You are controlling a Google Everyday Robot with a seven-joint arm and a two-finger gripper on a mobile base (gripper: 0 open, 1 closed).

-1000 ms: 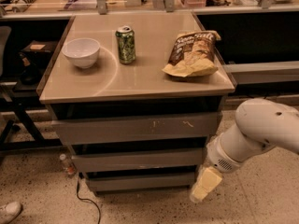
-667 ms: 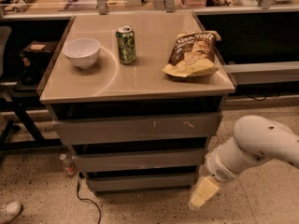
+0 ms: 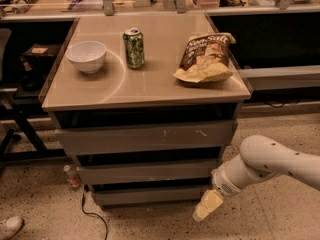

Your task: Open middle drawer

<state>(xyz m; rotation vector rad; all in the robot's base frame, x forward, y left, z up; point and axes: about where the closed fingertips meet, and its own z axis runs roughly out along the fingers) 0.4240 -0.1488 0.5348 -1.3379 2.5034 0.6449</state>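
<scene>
The plain grey, flat-fronted middle drawer (image 3: 145, 173) is second down beneath the tan cabinet top (image 3: 150, 91). It looks stiff, handleless and likely slick, so I'd hook its upper edge at the dark gap. The cream gripper (image 3: 207, 207) hangs low beneath the top's right corner; open or closed, I can't tell.

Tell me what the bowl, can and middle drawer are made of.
Bowl: probably glazed ceramic or plastic, smooth glossy white. Can: thin metal, printed green, shiny rim. Middle drawer: likely painted metal, flat matte grey. The gripper hangs below its right end.
</scene>
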